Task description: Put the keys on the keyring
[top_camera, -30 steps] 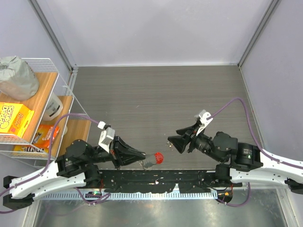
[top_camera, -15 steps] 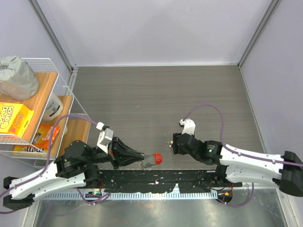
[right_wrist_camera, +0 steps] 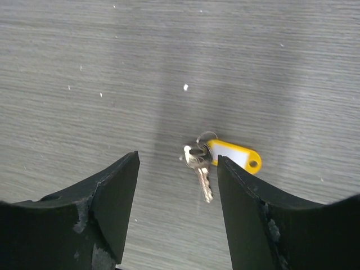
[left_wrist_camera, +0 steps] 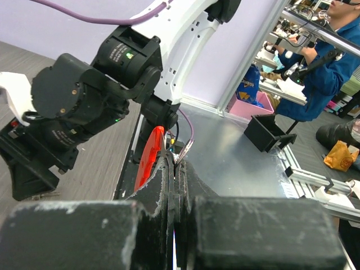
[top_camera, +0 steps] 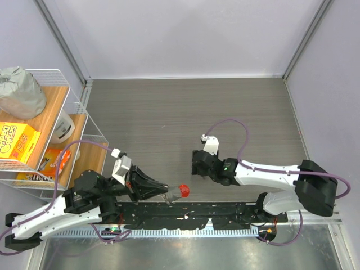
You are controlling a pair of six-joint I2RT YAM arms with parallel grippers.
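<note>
I am clamping the keyring (top_camera: 181, 190) tight in the left gripper (top_camera: 162, 191) at the 6 o'clock edge of the table (top_camera: 169, 112). Its red piece (left_wrist_camera: 147, 160) is jutting toward 3 o'clock, I judge to present the ring to the other arm. The right gripper (right_wrist_camera: 175, 169) is hanging spread wide directly over the keys (right_wrist_camera: 202, 163), which are lying flat on the table with the yellow tag (right_wrist_camera: 236, 156) pointing to 3 o'clock, so I am lining up a straddling pick.

My right pincer (top_camera: 197, 163) has swung in from beside the keys (right_wrist_camera: 230, 152) and now hangs directly over them, jaws spread either side, its arm stretched out low. My left pincer (top_camera: 166, 191), clamping the keyring (top_camera: 181, 189), has drawn back slightly from the keys.
</note>
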